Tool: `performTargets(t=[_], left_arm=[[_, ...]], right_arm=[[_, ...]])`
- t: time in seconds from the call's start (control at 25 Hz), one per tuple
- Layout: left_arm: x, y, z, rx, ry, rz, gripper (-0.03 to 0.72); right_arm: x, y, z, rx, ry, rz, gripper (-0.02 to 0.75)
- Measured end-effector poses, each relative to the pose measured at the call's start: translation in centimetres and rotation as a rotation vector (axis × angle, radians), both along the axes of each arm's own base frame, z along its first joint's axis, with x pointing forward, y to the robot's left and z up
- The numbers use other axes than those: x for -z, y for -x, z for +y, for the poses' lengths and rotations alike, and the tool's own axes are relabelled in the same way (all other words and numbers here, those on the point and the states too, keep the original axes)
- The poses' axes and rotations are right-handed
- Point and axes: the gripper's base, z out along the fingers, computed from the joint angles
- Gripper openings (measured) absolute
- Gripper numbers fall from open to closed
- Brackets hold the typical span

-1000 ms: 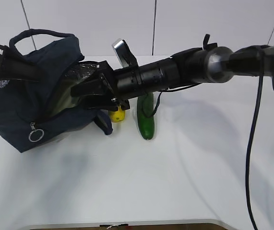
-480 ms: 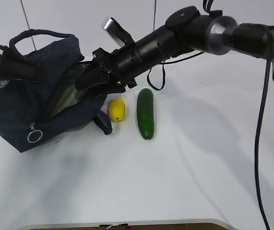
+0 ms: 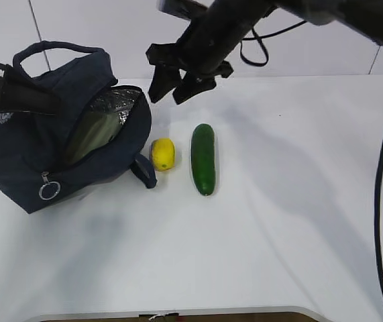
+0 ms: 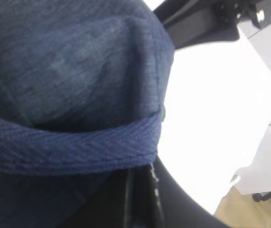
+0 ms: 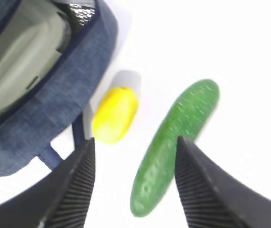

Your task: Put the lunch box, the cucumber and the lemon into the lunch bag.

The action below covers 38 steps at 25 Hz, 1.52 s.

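Observation:
The navy lunch bag (image 3: 23, 154) lies at the left with its mouth open and its silver lining showing. Inside it rests the lunch box (image 3: 96, 134), of which I see the pale green lid (image 5: 21, 61). Beside the bag lie the yellow lemon (image 3: 163, 153) and the dark green cucumber (image 3: 203, 158), side by side on the table. My right gripper (image 3: 171, 86) hangs open and empty above and behind them; in the right wrist view its fingertips (image 5: 90, 142) frame the lemon (image 5: 115, 114) and the cucumber (image 5: 173, 142). My left gripper (image 3: 51, 104) is shut on the bag's upper fabric (image 4: 78, 71).
The white table (image 3: 278, 221) runs to the right and front of the cucumber. One bag handle (image 3: 57, 48) arches up at the back, another loop (image 3: 144, 173) lies next to the lemon. The zipper's silver ring pull (image 3: 48, 190) hangs at the bag's front.
My right arm has drawn back out of the bag's mouth and risen toward the back, jaws still open. The bag, lemon, cucumber and left gripper have stayed put.

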Motion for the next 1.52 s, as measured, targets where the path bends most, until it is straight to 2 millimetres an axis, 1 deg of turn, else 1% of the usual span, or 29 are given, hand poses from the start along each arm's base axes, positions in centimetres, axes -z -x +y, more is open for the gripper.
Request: performTargets(t=[0.04,0.2,0.28,0.36,0.56,0.76,0.92,1.04,1.16,1.28,1.52], left_arm=[[0.0,0.0,0.0,0.0,0.0,0.0,-0.01],[0.0,0.0,0.0,-0.002,-0.003,-0.001,-0.01],[0.0,0.0,0.0,-0.002,-0.003,-0.001,-0.01],[0.0,0.0,0.0,-0.003,-0.004,-0.002,-0.01],[0.0,0.0,0.0,-0.003,-0.004,-0.002,-0.01],[0.0,0.0,0.0,-0.002,-0.003,-0.001,-0.01],[0.0,0.0,0.0,-0.002,-0.003,-0.001,-0.01],[0.1,0.0,0.0,0.002,-0.01,-0.001,-0.01],[0.2,0.1,0.1,0.009,-0.023,0.0,-0.01],[0.2,0.1,0.1,0.014,-0.033,0.001,-0.01],[0.2,0.1,0.1,0.015,-0.035,0.001,-0.01]], right_arm=[[-0.5,0.1,-0.4,0.031,0.058,-0.022,0.43],[-2.8,1.4,-0.7,0.099,0.235,-0.11,0.43],[-3.6,2.0,-0.6,0.123,0.267,-0.124,0.43],[-3.7,2.4,-0.8,0.169,0.288,-0.112,0.43],[-1.8,2.3,-1.4,0.279,0.358,-0.046,0.43],[-0.5,1.8,-1.5,0.35,0.378,-0.012,0.43],[1.3,1.4,-1.3,0.363,0.397,0.025,0.446],[2.7,1.1,-1.1,0.361,0.413,0.048,0.507],[3.1,1.0,-1.1,0.361,0.417,0.054,0.541],[3.5,0.8,-1.0,0.365,0.411,0.048,0.547],[6.0,0.4,-0.8,0.359,0.437,0.083,0.547]])
